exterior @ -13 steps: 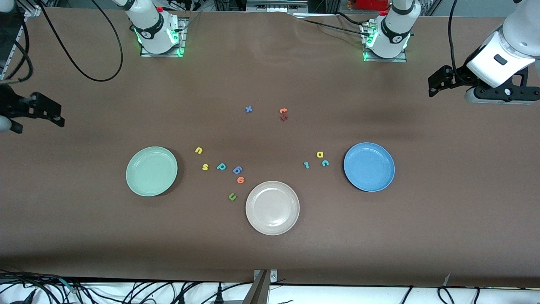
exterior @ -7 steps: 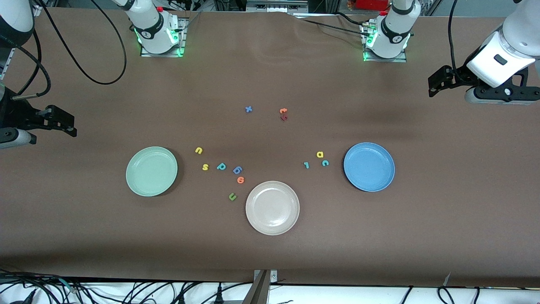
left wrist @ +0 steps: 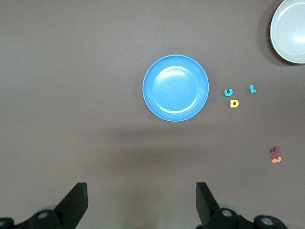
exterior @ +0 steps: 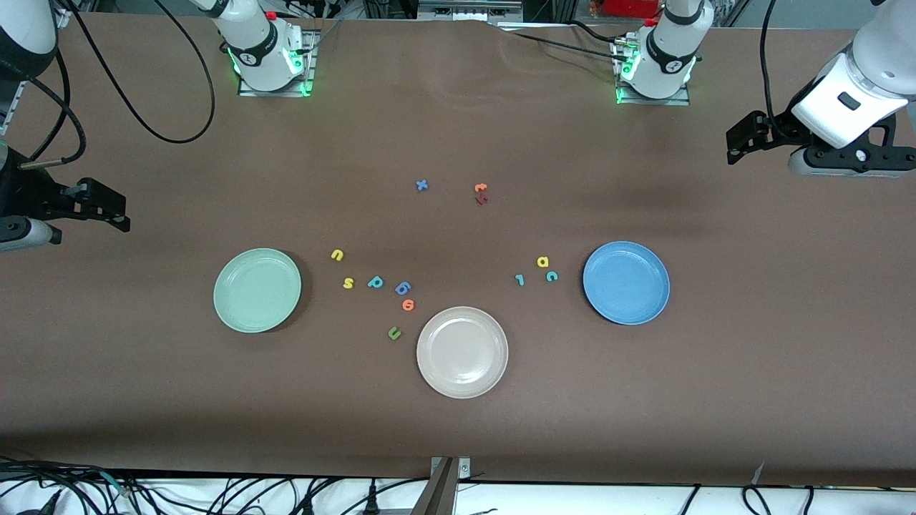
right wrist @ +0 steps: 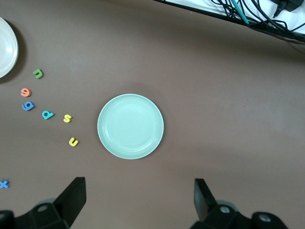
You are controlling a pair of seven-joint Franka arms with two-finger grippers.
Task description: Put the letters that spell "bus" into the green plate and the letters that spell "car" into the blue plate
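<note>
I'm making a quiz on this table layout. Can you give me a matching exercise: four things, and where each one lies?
Things:
1. yellow a
2. green u
3. yellow s
4. blue x

Places:
A. beside the beige plate
B. farthest of these from the front camera
C. between the green plate and the teal b
D. close to the blue plate, next to the teal c

Pairs: 1-D, 2-A, 3-C, 4-B

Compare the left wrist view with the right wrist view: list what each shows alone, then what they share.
Left wrist only: the blue plate, teal c, yellow a, teal r, and the open left hand.
Right wrist only: the green plate, yellow u, yellow s, teal b, and the open right hand.
Both: the beige plate and the brown table.
</note>
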